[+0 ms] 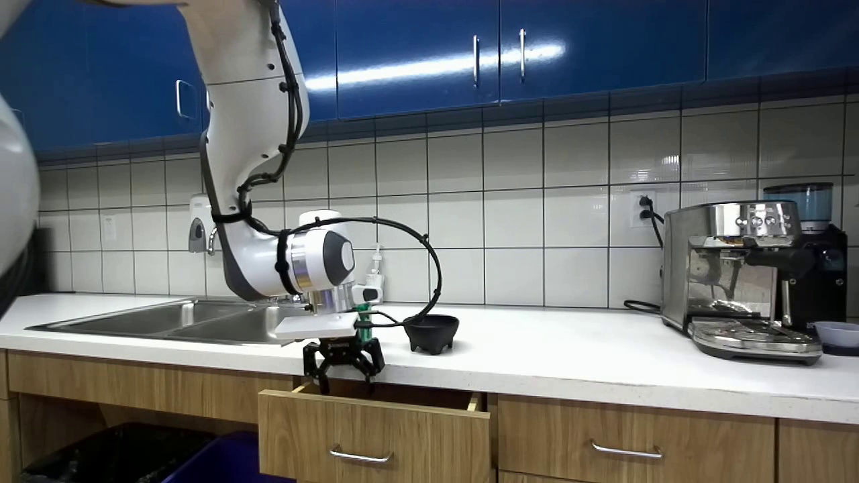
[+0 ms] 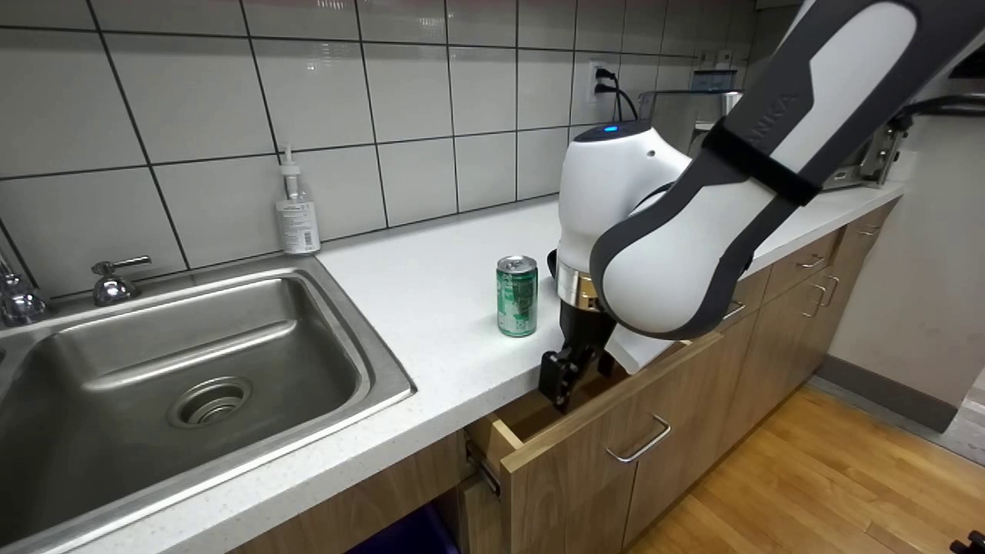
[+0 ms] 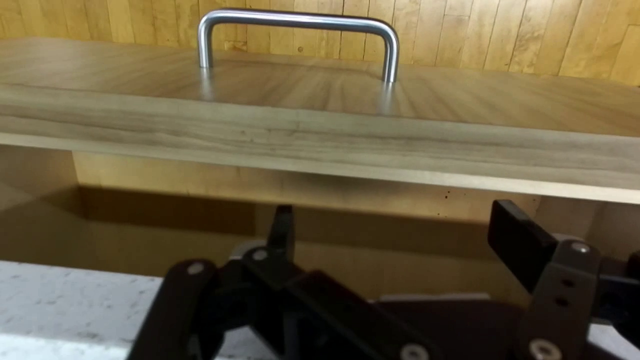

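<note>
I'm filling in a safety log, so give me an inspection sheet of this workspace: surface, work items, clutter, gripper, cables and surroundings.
Surface: white countertop with a steel sink set into it.
Work items: drawer pulled open, metal handle on its front.
Clutter: green can standing upright, black bowl, pump bottle near the sink.
Gripper: open at the drawer's opening, nothing seen between the fingers.
Cables: black cable strapped along the arm, looping out toward the gripper; black cords plugged in at the tiled wall.
Surroundings: blue cabinets, espresso machine, wooden floor.
</note>
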You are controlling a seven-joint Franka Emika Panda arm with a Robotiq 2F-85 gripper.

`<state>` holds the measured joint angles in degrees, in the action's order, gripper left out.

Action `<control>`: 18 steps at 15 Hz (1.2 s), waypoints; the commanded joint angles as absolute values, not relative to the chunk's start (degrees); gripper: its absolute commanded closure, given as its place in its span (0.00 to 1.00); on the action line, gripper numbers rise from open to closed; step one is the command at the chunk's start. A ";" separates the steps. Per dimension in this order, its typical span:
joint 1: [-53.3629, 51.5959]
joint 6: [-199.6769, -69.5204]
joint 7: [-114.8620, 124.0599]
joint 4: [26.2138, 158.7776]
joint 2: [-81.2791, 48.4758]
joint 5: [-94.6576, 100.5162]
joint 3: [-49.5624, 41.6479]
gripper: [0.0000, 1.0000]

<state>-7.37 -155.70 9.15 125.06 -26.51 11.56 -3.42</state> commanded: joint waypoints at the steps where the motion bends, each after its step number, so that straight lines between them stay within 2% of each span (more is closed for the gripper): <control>1: -8.76 -155.80 11.30 124.50 -26.87 11.53 -4.60 0.00; 18: -8.52 -155.08 13.45 131.27 -22.31 7.23 -3.46 0.00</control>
